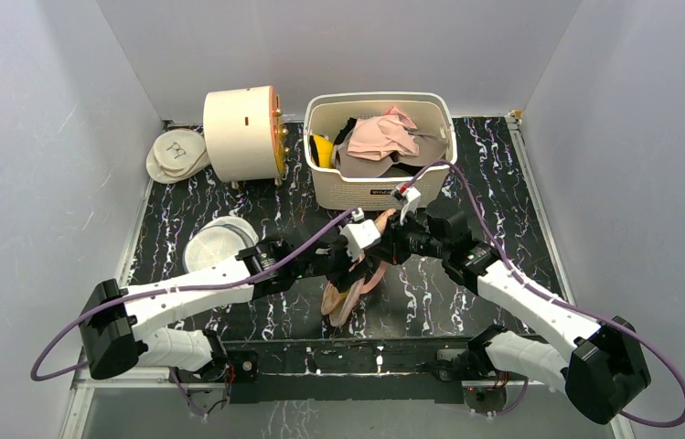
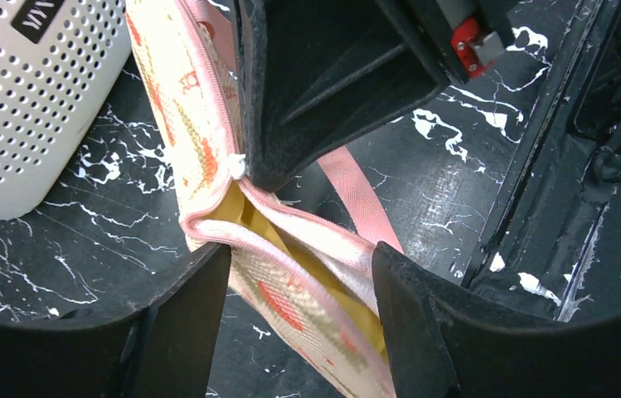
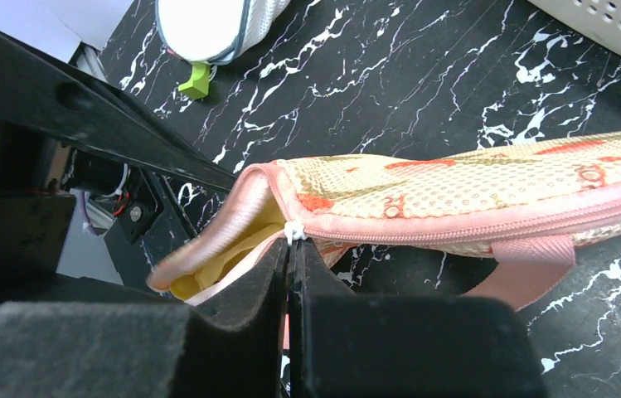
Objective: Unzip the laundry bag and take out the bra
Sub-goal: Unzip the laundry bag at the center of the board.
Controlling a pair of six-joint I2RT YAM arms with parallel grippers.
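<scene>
The laundry bag (image 1: 347, 294), cream with orange-and-green print and pink trim, hangs between my two grippers above the table's middle. My left gripper (image 1: 359, 262) is open around the bag's end; in the left wrist view the bag (image 2: 182, 91) fills the gap between its fingers (image 2: 182, 315). My right gripper (image 3: 290, 245) is shut on the small white zipper pull (image 3: 291, 232) at the bag's edge (image 3: 473, 195). The zip is partly open at this end, and yellow fabric (image 3: 207, 265) shows inside. The pink strap (image 3: 531, 269) hangs below. Whether the yellow fabric is the bra cannot be told.
A white perforated basket (image 1: 379, 189) full of clothes stands just behind the grippers, also in the left wrist view (image 2: 25, 99). A cream cylinder (image 1: 242, 133) and two round white mesh discs (image 1: 215, 242) (image 1: 176, 154) lie at the left.
</scene>
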